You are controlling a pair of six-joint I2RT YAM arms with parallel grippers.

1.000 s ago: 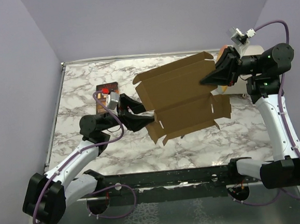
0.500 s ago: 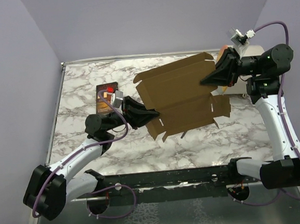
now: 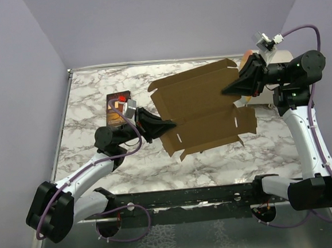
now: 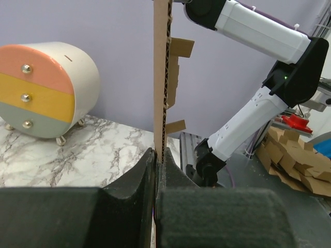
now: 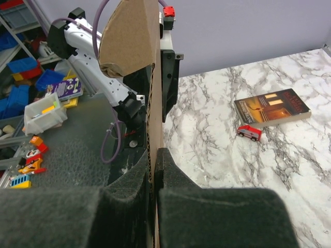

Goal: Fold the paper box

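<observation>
The left gripper (image 3: 165,126) has just clamped shut on the left edge of the paper box (image 3: 202,107). A second ago its jaws stood open just short of that edge, and the arm has since slid in toward it. From the left wrist, the corrugated edge rises straight up out of the closed fingers (image 4: 147,170), pinched between them. The right gripper (image 3: 228,90) has not changed: it stays clenched on the far right edge of the sheet, and its own camera shows the cardboard running up between the pads.

The box hangs in the air above the middle of the marble table (image 3: 88,90), stretched between the two arms and barely shifted. It is well clear of the book (image 3: 118,106) at the left and the round drawer unit (image 4: 41,90) at the far right. It is still an open flat sheet with the flaps spread and no wall raised. With both ends now held, the folding itself looks ready to begin; none of it is done yet
</observation>
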